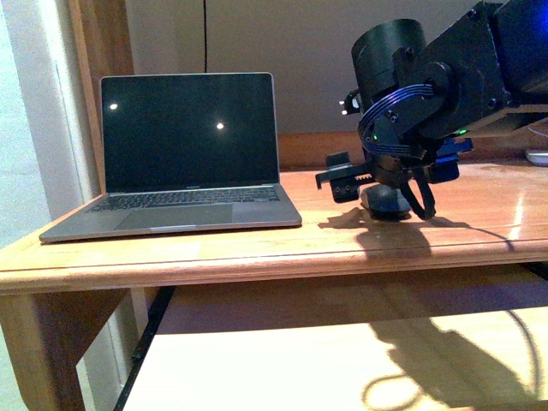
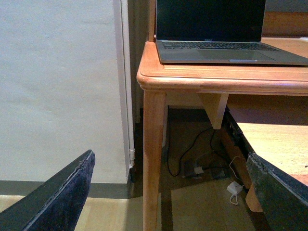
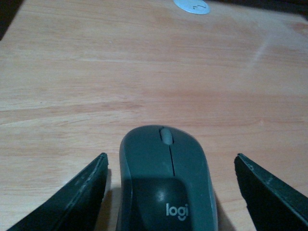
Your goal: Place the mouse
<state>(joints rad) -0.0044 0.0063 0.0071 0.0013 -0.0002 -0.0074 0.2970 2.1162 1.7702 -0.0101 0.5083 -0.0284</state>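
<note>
While the black right gripper (image 1: pixel 384 195) is hovering low over it, the small dark grey oval mouse (image 1: pixel 387 203) is lying flat on the reddish-brown wooden table (image 1: pixel 257 248), to the right of the laptop and apart from it.

Grippers: the right gripper is standing with jaws spread, one finger (image 3: pixel 72 202) at each side of the mouse, bare wood showing in both gaps, nothing grasped. The black left gripper (image 2: pixel 169 156) is likewise gaping wide and empty, hanging low and facing the table's left front leg (image 2: pixel 154 159).

Surroundings: a grey open laptop (image 1: pixel 193 154) with a dark screen is occupying the table's left half, its front edge sitting close to the rounded front rim. A small white round object (image 3: pixel 191 6) is lying beyond the mouse, well apart. Black cables (image 2: pixel 192 149) and a white plug (image 2: pixel 234 188) are trailing on the floor underneath.

Writing: pale "logi" lettering (image 3: pixel 177 210) is showing on the mouse's domed back; the lettering under the laptop screen is too small to read.

Open room: bare wood is stretching between laptop and mouse and ahead of the mouse. A pale lower board (image 1: pixel 325 360) is jutting out beneath the table's front edge.
</note>
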